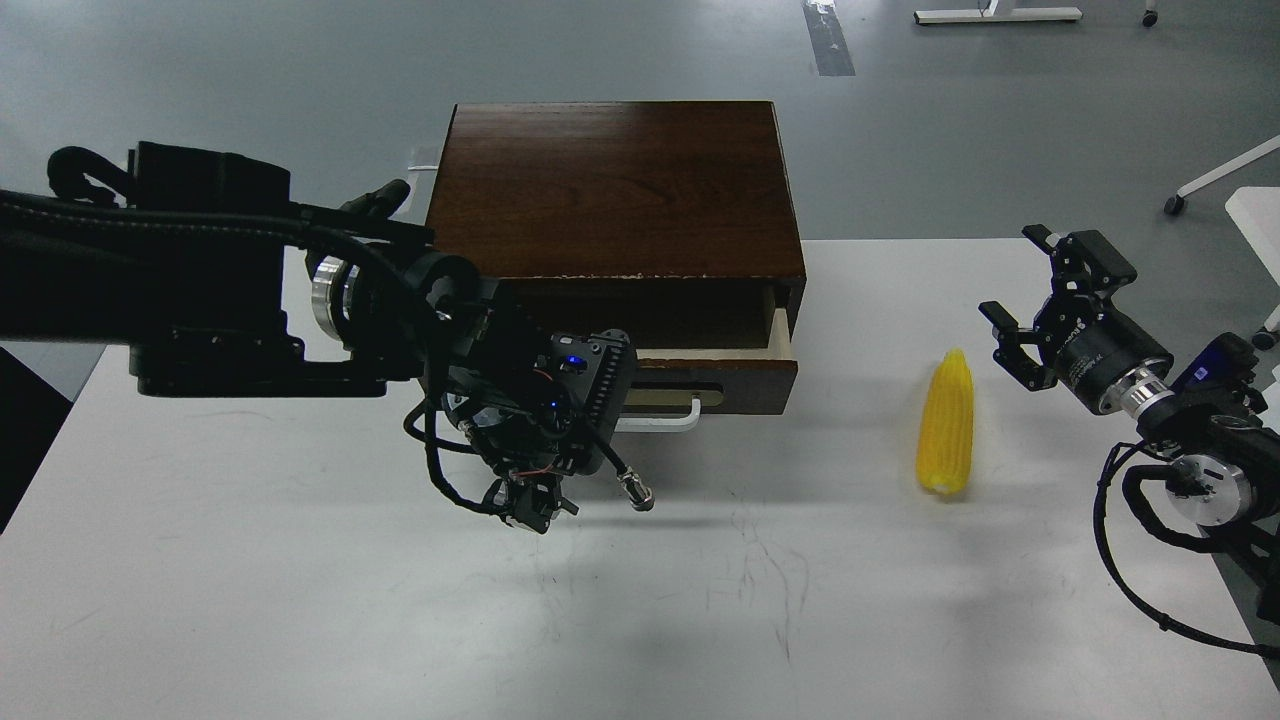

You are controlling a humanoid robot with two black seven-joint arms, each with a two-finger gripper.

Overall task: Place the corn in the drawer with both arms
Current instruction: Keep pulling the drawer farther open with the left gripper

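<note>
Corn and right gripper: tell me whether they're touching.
Apart. The head view shows bare white table between the corn and the right gripper, whose open jaws hold nothing.

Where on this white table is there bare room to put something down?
The widest bare patch is the near part of the table. Another lies between the drawer and the corn. It is crowded where the left hand hangs before the drawer.
</note>
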